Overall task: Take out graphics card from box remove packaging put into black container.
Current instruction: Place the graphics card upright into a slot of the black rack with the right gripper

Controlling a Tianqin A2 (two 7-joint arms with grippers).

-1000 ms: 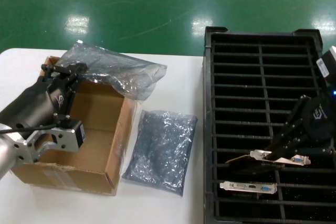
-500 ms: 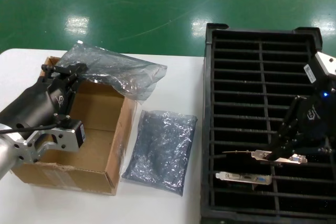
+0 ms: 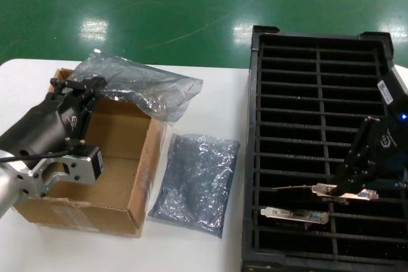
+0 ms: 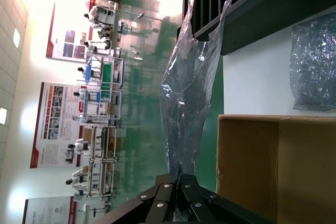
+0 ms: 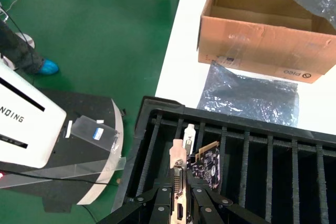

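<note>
Item 1, right gripper (image 3: 339, 190): I see it over the near right part of the black container (image 3: 319, 42), fingers clamped on the silver bracket of the graphics card (image 3: 319, 190); the card stands upright, bracket end at the claw, board end hanging down into the slot; in the right wrist view the bracket (image 5: 177, 182) stands between the 2 fingers and the board sits down between ribs.

Item 2, second card (image 3: 297, 215): lodged in the slot just nearer me than the held one, not touched by either claw.

Item 3, left gripper (image 3: 80, 85): I hold it over the far left corner of the box (image 3: 143, 176), fingers pinched together on one end of the packaging (image 3: 137, 87); the bag drapes across the box's far edge toward the crate; the left wrist view shows the plastic (image 4: 191, 93) trailing from the closed fingertips.

Item 4, second bag (image 3: 197, 183): flat on the white table (image 3: 210, 100), between box and crate.

Change against 0.5 s ago: the right gripper and its card sit slightly lower and nearer the crate's right side; the crate itself has shifted a little in view; left arm, box and both bags unchanged.
</note>
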